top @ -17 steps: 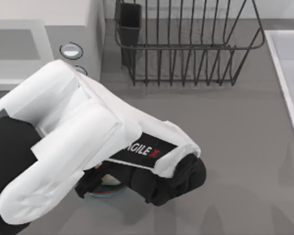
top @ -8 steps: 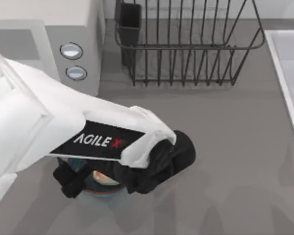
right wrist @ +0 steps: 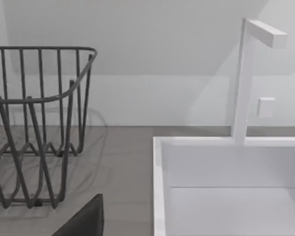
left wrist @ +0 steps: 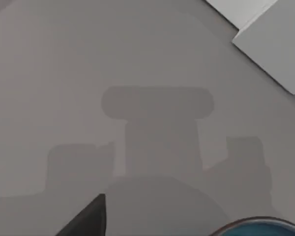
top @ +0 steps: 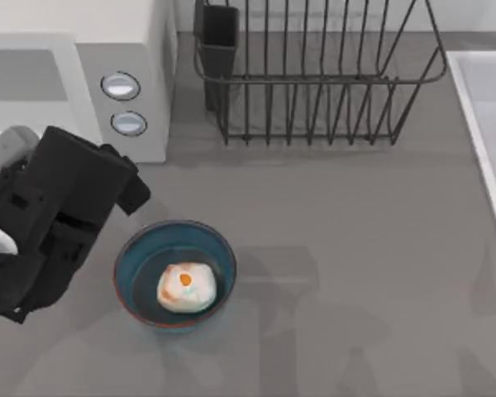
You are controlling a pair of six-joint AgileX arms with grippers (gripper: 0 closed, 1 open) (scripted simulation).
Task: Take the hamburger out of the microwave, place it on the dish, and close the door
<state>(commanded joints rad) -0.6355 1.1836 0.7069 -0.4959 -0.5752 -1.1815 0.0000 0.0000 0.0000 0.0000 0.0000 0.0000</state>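
Note:
The hamburger (top: pixel 184 286), a pale bun with an orange spot, lies in the blue dish (top: pixel 132 258) on the table in front of the microwave (top: pixel 140 50). The microwave's grey cavity (top: pixel 25 74) stands uncovered, and the door is out of view. My left gripper (top: pixel 41 273) hangs open and holds nothing, just left of the dish and apart from it. One dark fingertip (left wrist: pixel 91 216) shows over bare table in the left wrist view, with the dish rim (left wrist: pixel 255 222) at the edge. My right gripper's fingertip (right wrist: pixel 86 219) shows parked near the sink.
A black wire rack (top: pixel 314 83) with a dark cup (top: pixel 219 50) stands behind, right of the microwave. A white sink (top: pixel 488 124) runs along the right edge, with its tap (right wrist: pixel 243 78) in the right wrist view. Grey tabletop stretches right of the dish.
My left arm has pulled back to the left, off the dish. The hamburger it covered before now lies uncovered in the dish.

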